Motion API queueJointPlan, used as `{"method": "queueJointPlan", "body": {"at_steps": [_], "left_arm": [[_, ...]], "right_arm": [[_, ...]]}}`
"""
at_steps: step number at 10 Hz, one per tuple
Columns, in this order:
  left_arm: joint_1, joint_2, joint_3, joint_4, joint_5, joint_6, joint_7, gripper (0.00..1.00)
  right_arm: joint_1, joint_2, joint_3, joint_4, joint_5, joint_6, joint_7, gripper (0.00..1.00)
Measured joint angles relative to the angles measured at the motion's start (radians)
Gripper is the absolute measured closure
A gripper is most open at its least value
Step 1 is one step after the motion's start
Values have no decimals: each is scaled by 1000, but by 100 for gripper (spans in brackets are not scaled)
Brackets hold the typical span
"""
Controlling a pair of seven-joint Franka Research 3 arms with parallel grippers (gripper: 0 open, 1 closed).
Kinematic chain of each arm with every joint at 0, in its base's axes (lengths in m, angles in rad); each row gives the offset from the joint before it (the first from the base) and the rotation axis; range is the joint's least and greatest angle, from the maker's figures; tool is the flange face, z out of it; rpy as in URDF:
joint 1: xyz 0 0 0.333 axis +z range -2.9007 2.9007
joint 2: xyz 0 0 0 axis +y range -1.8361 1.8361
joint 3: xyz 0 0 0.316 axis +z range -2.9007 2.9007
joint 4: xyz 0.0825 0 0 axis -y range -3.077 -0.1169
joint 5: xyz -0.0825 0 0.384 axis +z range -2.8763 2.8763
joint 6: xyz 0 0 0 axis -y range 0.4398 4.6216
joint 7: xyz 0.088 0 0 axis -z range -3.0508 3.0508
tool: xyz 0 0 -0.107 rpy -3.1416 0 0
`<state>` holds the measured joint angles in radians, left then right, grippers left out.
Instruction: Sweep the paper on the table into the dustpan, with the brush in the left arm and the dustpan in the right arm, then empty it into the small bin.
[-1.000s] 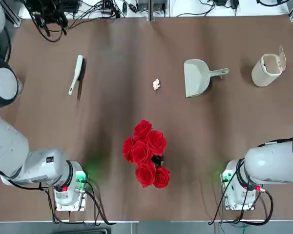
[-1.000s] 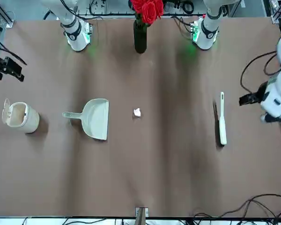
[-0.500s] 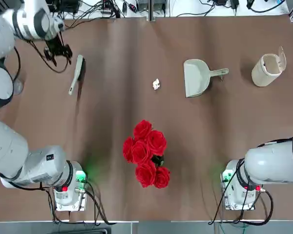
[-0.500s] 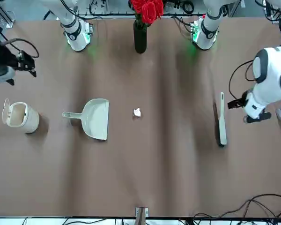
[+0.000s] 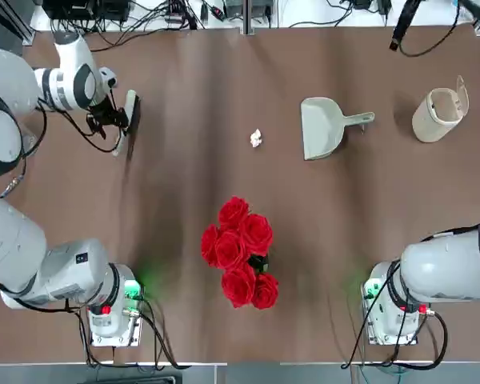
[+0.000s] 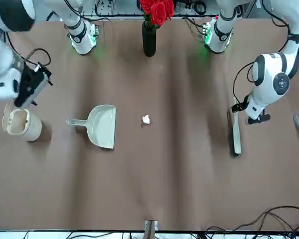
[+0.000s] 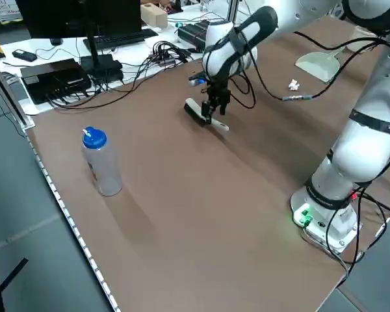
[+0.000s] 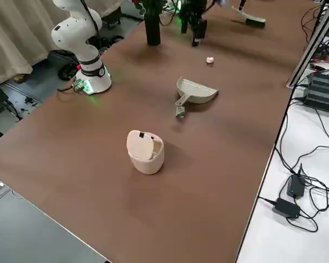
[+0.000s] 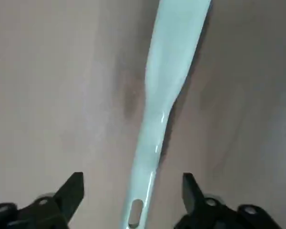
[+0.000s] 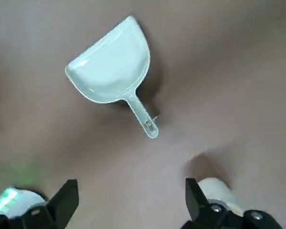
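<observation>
One camera hangs overhead looking straight down at the tabletop [image 5: 224, 80], another faces the arms from across it, and both take in the dustpan [image 5: 322, 126] and brush [image 6: 235, 130]. Two raised side cameras look diagonally across. Wrist cameras sit close, each framing its own fingers [image 9: 72, 191].

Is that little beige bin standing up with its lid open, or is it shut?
Open and upright. The small bin stands on the table with its flap lid raised, and the top view looks into its hollow mouth.

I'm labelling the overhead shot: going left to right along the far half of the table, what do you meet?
left gripper → brush → paper → dustpan → small bin
</observation>
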<state>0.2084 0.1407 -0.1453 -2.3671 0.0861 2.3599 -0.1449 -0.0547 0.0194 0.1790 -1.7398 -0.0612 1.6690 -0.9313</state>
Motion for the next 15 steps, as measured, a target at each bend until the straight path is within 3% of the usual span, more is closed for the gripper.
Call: {"method": "queueJointPlan", "body": {"at_steps": [3,5,7,10,13,15], "left_arm": [[0,17,-1,-7,55,1,-2,26],[1,44,-1,-8,64,23,-2,30],[2,54,-1,-8,65,35,-2,40],[2,54,-1,-2,65,34,-2,64],[2,54,-2,1,66,34,-3,73],[2,54,-3,2,66,33,-3,73]], "right_arm": [[0,5,2,-165,-36,190,-221,0],[3,7,22,-307,-90,339,-268,0],[9,8,49,-415,-138,451,-269,0],[8,50,47,-483,-160,564,-270,0],[4,152,42,-485,-160,643,-270,0],[2,200,37,-484,-161,690,-270,0]]}}
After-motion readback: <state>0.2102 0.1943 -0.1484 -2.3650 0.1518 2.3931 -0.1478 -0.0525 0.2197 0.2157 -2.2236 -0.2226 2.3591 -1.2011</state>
